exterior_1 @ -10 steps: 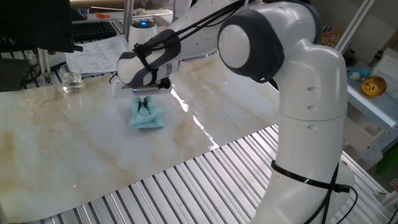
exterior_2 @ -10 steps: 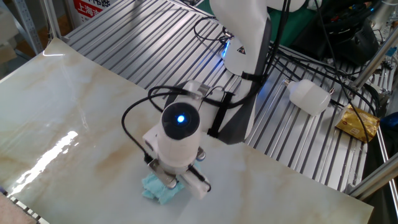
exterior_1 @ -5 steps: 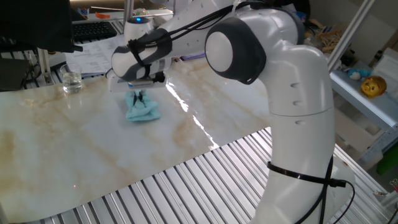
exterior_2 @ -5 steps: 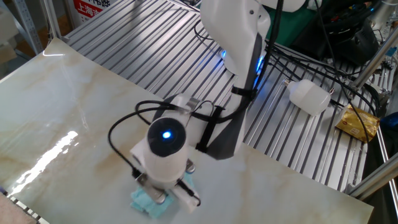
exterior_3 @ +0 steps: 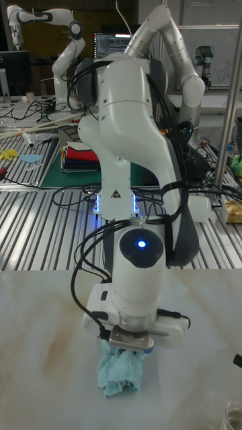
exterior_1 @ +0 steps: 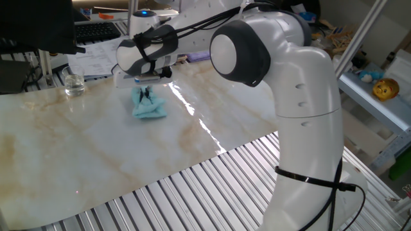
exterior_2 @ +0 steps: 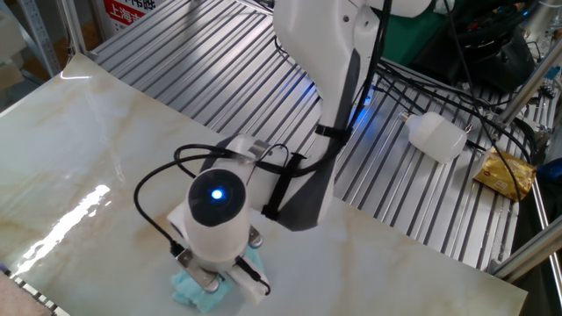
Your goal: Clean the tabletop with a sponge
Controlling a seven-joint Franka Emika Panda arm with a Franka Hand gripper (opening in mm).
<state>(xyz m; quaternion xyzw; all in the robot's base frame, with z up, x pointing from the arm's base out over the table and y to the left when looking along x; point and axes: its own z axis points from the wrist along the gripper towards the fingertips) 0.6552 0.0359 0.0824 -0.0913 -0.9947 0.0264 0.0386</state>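
A glossy cream-white tabletop (exterior_1: 77,160) with faint brown streaks is filling the left and centre of one fixed view, reflecting a bright strip of light. A crumpled light blue sponge (exterior_1: 148,106) is held in the gripper at it in the upper middle, and a small clear glass (exterior_1: 74,84) is standing near its far edge at upper left. Ribbed grey metal slats (exterior_1: 212,186) are running along the lower right, under the sheet's edge.

the sponge (exterior_1: 149,106) is held between the fingers, at the tabletop (exterior_1: 77,154), near a glass (exterior_1: 74,85).
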